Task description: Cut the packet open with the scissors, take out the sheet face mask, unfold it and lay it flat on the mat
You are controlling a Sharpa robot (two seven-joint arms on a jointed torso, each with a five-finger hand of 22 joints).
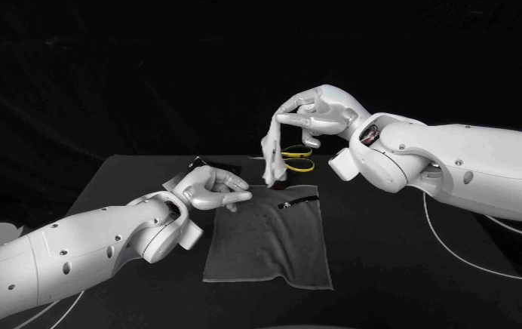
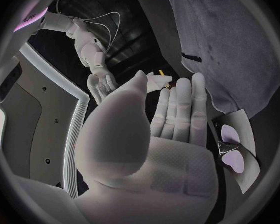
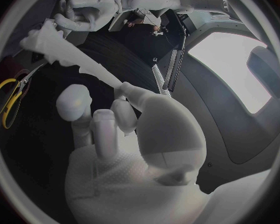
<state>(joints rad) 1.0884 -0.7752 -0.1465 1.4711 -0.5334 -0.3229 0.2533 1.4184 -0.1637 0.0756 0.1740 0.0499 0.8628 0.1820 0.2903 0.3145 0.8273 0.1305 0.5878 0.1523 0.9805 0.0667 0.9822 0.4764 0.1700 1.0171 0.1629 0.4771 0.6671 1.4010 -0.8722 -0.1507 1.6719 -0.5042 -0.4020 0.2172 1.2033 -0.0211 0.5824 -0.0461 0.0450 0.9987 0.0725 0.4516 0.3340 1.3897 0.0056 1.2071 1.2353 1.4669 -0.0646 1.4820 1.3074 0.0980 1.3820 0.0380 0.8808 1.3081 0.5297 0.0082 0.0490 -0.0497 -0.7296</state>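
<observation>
Left hand (image 1: 212, 187) sits curled at the far left corner of the mat (image 1: 272, 246); I can't tell its grasp. Sheet face mask (image 1: 271, 152) hangs over the mat's far edge, pinched by my right hand (image 1: 321, 114). It looks limp and easily torn, so I'd take a lower corner.

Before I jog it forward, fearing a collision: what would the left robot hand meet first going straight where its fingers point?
Most likely the lower end of the sheet face mask hanging from the right robot hand; scissors lie beyond. Depth is unclear.
</observation>
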